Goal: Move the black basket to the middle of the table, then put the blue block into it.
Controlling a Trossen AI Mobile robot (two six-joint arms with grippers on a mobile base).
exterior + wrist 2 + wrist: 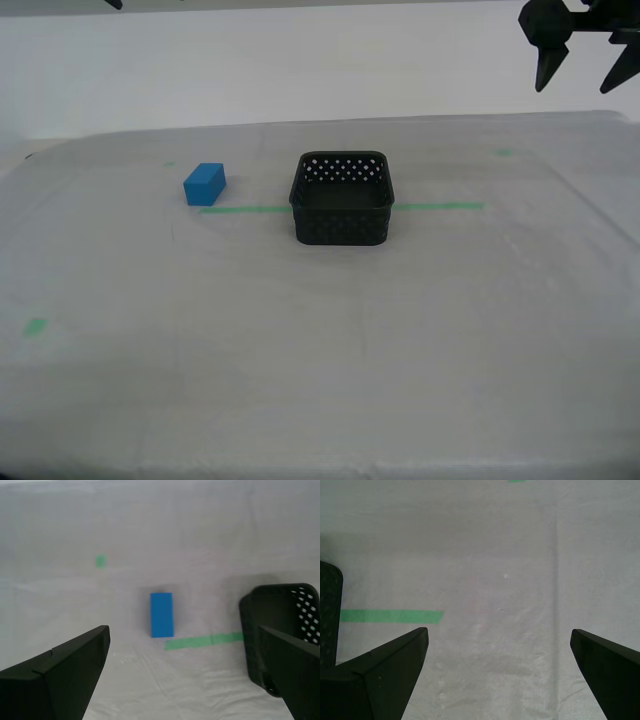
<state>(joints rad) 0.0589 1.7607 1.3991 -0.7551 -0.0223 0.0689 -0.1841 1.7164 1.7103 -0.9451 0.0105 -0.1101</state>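
My second gripper hangs spread wide and empty above the small solid bright-blue rectangular block — resting mid-table beside the perforated black plastic basket — so I judge a careless descent could nudge the basket.

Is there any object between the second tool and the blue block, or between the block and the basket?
Nothing visible stands in the way. My second tool is open above the blue block, with only bare table between them. The black basket sits beside the block, apart from it, with only cloth and green tape between.
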